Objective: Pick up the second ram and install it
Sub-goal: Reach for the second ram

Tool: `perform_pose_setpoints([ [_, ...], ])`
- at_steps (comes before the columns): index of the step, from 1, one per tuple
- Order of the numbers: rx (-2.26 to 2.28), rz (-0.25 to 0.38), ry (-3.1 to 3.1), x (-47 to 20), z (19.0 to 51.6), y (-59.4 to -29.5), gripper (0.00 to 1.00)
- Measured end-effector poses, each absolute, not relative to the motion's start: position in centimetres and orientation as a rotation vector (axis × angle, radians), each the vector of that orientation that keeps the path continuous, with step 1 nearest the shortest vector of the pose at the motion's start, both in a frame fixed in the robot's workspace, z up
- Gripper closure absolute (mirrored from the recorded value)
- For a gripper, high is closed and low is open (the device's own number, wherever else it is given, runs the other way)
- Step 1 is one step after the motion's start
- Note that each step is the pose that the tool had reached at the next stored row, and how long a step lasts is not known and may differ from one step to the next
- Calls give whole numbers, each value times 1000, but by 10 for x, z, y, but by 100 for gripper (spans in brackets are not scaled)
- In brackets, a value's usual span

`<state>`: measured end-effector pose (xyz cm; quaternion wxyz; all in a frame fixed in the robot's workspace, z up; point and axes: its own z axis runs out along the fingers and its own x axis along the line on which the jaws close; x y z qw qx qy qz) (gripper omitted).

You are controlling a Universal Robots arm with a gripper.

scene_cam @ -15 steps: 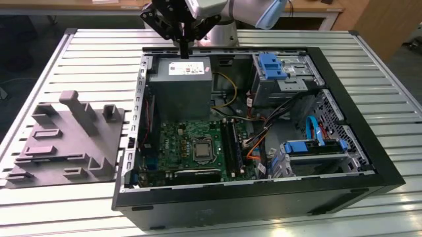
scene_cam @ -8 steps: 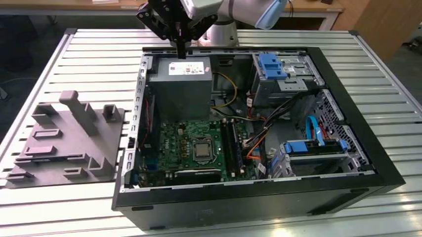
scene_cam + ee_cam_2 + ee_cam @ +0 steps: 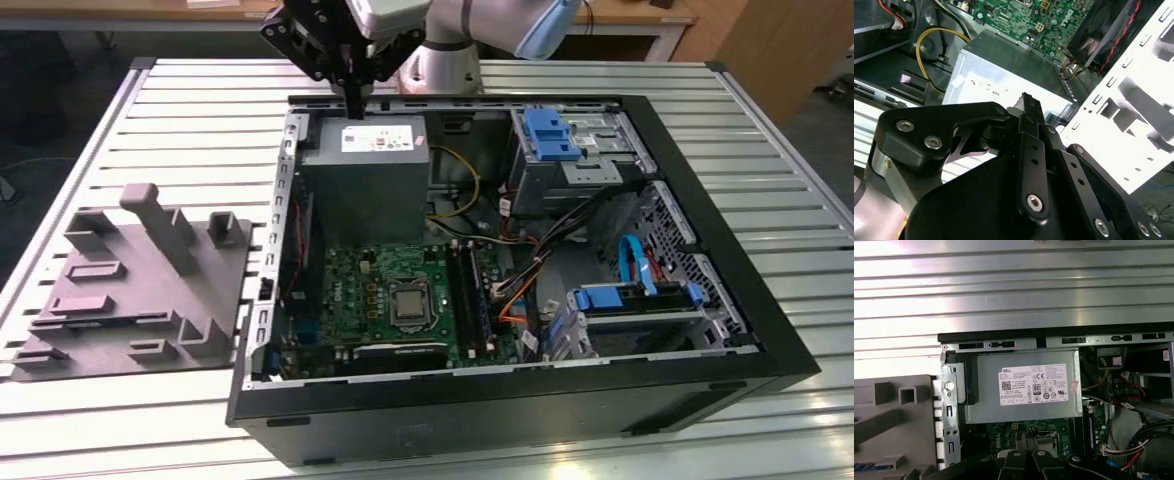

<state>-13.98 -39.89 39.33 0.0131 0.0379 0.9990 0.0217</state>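
your gripper (image 3: 354, 106) is hanging with its two black fingers (image 3: 1030, 125) pressed together. nothing is showing between them, so it is closed and it is carrying nothing. directly under the fingertips the grey power supply (image 3: 363, 185) is sitting in a corner of the open computer case (image 3: 467, 420); the tips are standing just above its labelled top, apart from it. a little further from the gripper, past the power supply, the green motherboard (image 3: 360, 290) is lying flat, with the long black slots (image 3: 467, 290) running beside the processor socket (image 3: 404, 303). out to the side of the gripper, toward the exterior view's left and outside the case, a grey holder (image 3: 134, 290) is resting on the slatted metal table (image 3: 200, 100). the second ram (image 3: 869, 466) is seeming to lie on this holder as a bluish strip in the first wrist view, well apart from the gripper, but you cannot tell this for sure. farthest from the gripper, a flat blue cable (image 3: 638, 265) is curving over the drive bay.
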Motion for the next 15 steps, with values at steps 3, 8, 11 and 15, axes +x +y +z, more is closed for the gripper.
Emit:
perform_pose_setpoints([
  [3, 118, 68, 3113, -146, 393, -399, 90],
  [8, 118, 68, 3112, -158, 393, -399, 90],
  [11, 118, 68, 3112, -163, 393, -399, 90],
  [15, 118, 68, 3112, -171, 393, -399, 90],
])
